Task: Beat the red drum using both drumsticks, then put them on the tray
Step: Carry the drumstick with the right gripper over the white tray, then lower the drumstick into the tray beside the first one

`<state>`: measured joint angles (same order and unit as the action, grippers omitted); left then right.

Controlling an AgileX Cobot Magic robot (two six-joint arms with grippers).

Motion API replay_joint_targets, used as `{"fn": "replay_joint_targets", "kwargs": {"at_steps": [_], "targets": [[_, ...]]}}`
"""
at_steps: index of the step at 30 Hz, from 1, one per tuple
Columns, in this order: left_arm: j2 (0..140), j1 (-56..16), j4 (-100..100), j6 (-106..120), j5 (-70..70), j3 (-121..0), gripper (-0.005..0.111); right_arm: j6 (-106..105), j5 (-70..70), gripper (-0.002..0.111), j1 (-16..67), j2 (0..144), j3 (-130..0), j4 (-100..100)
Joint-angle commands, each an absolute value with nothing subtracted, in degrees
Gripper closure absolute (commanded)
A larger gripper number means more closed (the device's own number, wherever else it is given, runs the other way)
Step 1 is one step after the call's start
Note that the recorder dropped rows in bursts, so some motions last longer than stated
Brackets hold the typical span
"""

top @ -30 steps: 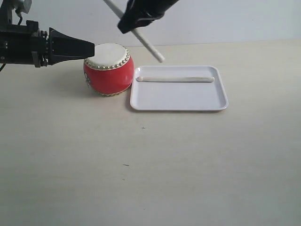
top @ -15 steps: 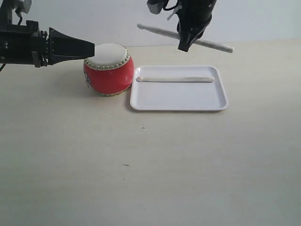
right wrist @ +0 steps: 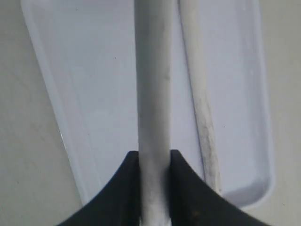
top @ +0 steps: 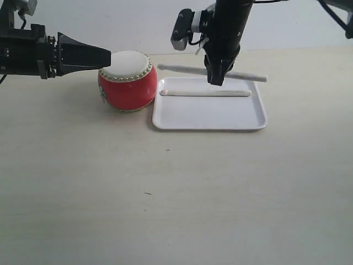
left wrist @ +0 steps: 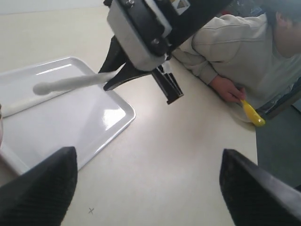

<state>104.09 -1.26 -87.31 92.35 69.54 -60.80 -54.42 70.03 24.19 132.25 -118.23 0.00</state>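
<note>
Pinching a thin, pale wooden drumstick (top: 182,69) mid-shaft in the right jaws, level just above the flat white plastic tray (top: 209,122) and roughly parallel to its twin (top: 207,93) lying inside, probably to lower it flat within the low rim. Holding the left jaws spread and empty beside the cream skin of the squat, glossy red drum (top: 127,88) with gold studs, on the bench (top: 165,193) just beside the tray.

Matte black arms (top: 22,52) — tapered left claw (top: 108,56)
</note>
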Motion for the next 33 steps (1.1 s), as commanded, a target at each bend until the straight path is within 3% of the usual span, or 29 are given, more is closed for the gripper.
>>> {"fn": "replay_joint_targets", "kwargs": {"at_steps": [1, 33], "targets": [[103.8, -1.1, -87.9, 92.0, 70.0, -60.7, 0.027, -55.9, 70.0, 0.108, 23.9, 135.2, -118.1, -0.4], [103.8, -1.1, -88.6, 92.5, 69.8, -60.7, 0.027, -64.3, 70.0, 0.108, 23.9, 140.8, -118.1, -0.3]]}}
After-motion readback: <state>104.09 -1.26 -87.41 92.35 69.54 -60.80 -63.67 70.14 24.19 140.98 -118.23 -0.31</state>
